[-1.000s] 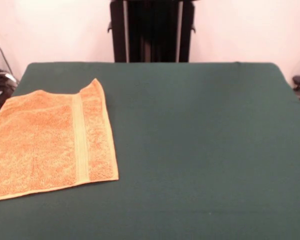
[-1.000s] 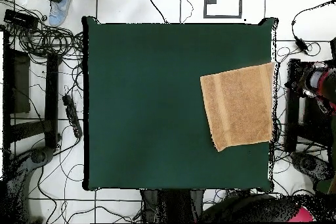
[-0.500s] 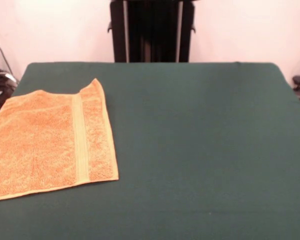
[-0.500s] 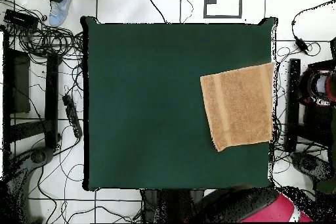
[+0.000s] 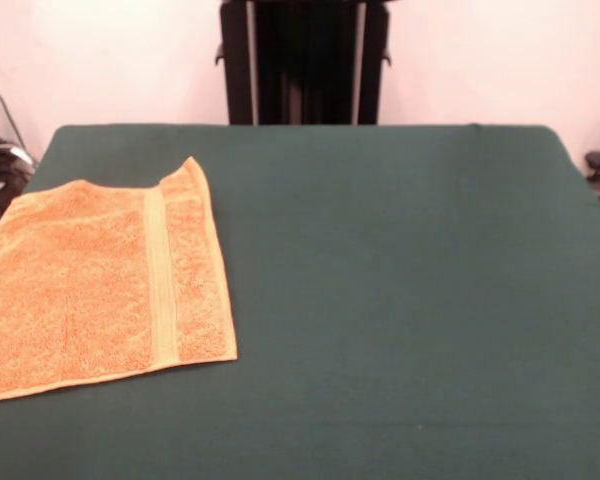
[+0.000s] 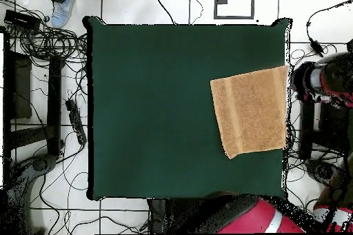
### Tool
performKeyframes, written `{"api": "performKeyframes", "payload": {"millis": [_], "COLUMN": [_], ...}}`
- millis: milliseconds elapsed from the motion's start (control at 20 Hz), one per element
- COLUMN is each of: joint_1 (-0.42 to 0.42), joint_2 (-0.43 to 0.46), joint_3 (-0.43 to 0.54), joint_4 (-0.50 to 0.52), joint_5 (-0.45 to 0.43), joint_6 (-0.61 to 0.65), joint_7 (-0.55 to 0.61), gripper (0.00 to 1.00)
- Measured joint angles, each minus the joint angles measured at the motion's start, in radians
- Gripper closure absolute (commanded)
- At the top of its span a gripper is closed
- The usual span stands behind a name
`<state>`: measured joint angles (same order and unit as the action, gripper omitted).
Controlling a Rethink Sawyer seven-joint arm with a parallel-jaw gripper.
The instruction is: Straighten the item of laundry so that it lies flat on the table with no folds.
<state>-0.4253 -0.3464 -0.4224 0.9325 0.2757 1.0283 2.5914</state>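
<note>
The orange-tan towel lies on the dark green table at the left in the front view. It shows one ribbed band near its right edge, and its far right corner peaks outward. In the overhead view the towel reaches the table's right edge. The arm's red and black end with the gripper hangs just off that edge, beside the towel's far corner. It is not touching the towel. The front view shows no arm.
A black stand stands behind the table's far side. Red arm links show at the overhead view's bottom. Cables and black stands crowd the floor on both sides. A person's shoe is at the top left.
The arm has swung: its red links at the overhead view's bottom shifted, and its end came closer to the table's right edge. The towel has not moved.
</note>
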Motion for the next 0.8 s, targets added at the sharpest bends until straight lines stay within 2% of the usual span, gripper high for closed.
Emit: {"api": "performKeyframes", "payload": {"millis": [300, 800], "joint_1": [0.081, 0.179], "joint_2": [-0.01, -0.02], "joint_3": [-0.017, -0.045], "joint_4": [0.023, 0.065], "joint_5": [0.029, 0.08], "joint_6": [0.0, -0.027], "joint_7": [0.015, 0.12], "gripper": [0.0, 0.0]}}
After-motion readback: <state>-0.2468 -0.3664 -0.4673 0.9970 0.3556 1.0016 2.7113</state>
